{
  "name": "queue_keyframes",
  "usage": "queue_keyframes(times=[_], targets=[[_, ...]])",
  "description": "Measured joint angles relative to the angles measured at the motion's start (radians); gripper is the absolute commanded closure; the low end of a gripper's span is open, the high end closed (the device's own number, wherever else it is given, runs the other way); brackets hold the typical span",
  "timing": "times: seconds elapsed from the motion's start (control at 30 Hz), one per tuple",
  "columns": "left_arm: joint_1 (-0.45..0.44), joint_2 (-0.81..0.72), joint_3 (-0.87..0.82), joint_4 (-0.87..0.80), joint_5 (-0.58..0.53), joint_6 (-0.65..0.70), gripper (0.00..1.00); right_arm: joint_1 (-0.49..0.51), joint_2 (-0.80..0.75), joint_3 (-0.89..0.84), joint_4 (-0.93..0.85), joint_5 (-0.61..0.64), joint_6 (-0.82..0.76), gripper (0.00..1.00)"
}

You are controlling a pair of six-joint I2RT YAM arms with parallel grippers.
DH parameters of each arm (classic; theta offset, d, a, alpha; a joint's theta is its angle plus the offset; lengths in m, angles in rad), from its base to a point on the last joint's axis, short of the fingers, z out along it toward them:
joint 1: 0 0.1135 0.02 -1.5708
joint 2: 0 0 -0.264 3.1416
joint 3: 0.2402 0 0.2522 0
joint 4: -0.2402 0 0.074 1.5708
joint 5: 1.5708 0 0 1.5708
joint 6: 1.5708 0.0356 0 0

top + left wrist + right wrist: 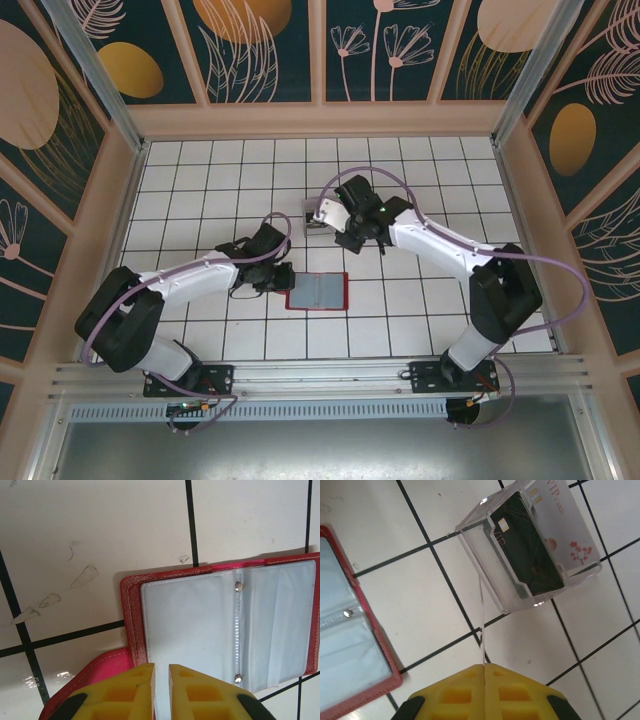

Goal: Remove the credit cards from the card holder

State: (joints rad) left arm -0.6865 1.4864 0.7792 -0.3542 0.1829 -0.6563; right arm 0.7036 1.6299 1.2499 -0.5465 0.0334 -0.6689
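The white tiled table (420, 170) spans the top view, with the left arm (190, 275) reaching in from the lower left and the right arm (440, 245) from the lower right. The card holder (317, 291) lies open at the centre, red border around pale pockets. In the left wrist view the left gripper (161, 669) sits at the frame's bottom edge over the holder's near edge, fingers a thin slit apart; whether they pinch a pocket I cannot tell. A clear box (485, 545) behind the card holder holds a black card (525, 550) and a white card (565, 525). The right gripper (483, 667) is clamped on a credit card (481, 620), seen edge-on.
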Motion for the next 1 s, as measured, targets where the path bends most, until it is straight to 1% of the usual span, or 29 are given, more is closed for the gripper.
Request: queue_keyframes(times=[0.2, 0.47, 0.83, 1.0], targets=[[0.000, -0.032, -0.033, 0.002, 0.000, -0.008, 0.84, -0.015, 0.051, 0.103, -0.066, 0.000, -0.167, 1.00], [0.000, -0.075, -0.060, 0.002, -0.001, -0.029, 0.83, -0.036, 0.174, 0.294, -0.149, -0.001, -0.316, 1.00], [0.000, -0.100, -0.073, 0.003, -0.005, -0.051, 0.84, -0.048, 0.378, 0.599, -0.290, -0.012, -0.415, 1.00], [0.000, -0.108, -0.079, 0.003, -0.008, -0.057, 0.84, -0.048, 0.442, 0.701, -0.343, -0.034, -0.437, 1.00]])
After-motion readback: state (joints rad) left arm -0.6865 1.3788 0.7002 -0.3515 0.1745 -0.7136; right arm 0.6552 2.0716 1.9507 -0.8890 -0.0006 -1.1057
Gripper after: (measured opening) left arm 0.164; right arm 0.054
